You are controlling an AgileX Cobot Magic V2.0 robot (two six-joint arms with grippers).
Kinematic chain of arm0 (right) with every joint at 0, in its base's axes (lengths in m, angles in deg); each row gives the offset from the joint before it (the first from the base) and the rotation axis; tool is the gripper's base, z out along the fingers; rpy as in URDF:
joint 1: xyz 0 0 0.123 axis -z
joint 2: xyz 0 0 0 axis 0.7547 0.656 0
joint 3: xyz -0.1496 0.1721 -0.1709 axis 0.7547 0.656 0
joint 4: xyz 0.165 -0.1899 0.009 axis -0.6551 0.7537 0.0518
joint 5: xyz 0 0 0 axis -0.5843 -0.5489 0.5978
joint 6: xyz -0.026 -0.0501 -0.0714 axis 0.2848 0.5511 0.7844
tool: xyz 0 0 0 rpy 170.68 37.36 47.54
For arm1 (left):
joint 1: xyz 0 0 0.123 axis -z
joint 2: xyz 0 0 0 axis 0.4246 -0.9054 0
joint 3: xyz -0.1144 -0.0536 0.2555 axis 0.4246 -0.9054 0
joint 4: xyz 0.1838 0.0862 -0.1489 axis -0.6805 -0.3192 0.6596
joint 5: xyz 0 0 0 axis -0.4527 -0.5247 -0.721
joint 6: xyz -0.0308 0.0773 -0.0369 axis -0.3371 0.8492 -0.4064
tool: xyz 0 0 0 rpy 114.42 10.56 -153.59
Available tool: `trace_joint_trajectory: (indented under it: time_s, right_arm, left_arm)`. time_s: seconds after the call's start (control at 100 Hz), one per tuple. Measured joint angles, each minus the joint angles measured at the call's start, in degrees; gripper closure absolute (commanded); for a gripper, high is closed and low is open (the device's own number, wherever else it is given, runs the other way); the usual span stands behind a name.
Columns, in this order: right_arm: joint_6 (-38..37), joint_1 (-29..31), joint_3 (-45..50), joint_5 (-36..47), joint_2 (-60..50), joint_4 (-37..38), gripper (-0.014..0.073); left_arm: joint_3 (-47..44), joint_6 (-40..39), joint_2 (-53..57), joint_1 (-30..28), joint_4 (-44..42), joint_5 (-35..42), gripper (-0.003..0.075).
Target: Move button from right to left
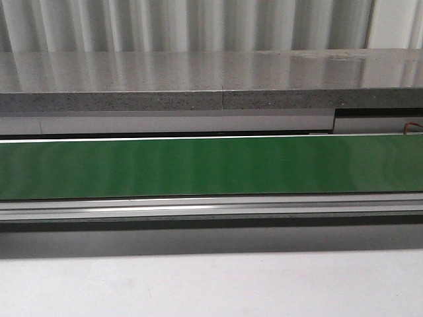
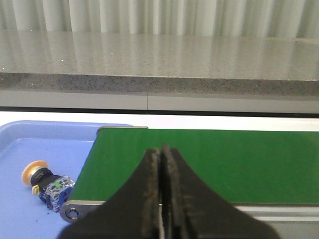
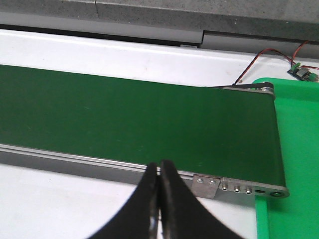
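The button (image 2: 46, 181), with a yellow head and a blue-and-grey body, lies on its side in a blue tray (image 2: 30, 149) beside the end of the green conveyor belt (image 2: 209, 164), seen only in the left wrist view. My left gripper (image 2: 161, 149) is shut and empty, held over the belt's near edge, apart from the button. My right gripper (image 3: 159, 163) is shut and empty, at the near rail of the belt (image 3: 124, 119) close to its other end. Neither gripper shows in the front view, where the belt (image 1: 211, 165) carries nothing.
A green tray (image 3: 299, 149) lies past the belt's end by my right gripper, with a small circuit board and red wires (image 3: 299, 69) behind it. A grey stone ledge (image 1: 198, 82) runs behind the belt. White tabletop (image 1: 211, 284) lies in front.
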State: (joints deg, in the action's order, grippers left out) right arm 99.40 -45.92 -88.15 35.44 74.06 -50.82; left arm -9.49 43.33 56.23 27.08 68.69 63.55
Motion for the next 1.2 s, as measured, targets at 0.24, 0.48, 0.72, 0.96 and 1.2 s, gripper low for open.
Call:
trace_joint_trajectory:
  time_s: [0.24, 0.48, 0.72, 0.96, 1.2]
  right_arm:
    - [0.0, 0.0, 0.0, 0.0, 0.0, 0.0, 0.0662]
    - [0.0, 0.0, 0.0, 0.0, 0.0, 0.0, 0.0662]
    - [0.0, 0.0, 0.0, 0.0, 0.0, 0.0, 0.0662]
    - [0.0, 0.0, 0.09, 1.13, 0.0, 0.32, 0.0662]
    - [-0.92, -0.83, 7.09, 12.19, -5.3, 1.61, 0.0662]
  left_arm:
    - [0.0, 0.0, 0.0, 0.0, 0.22, 0.07, 0.074]
    - [0.0, 0.0, 0.0, 0.0, 0.24, 0.07, 0.074]
    - [0.0, 0.0, 0.0, 0.0, 0.34, 0.07, 0.074]
    - [0.0, 0.0, 0.0, 0.0, 0.34, 0.07, 0.074]
    - [0.0, 0.0, 0.0, 0.0, 0.34, 0.07, 0.074]
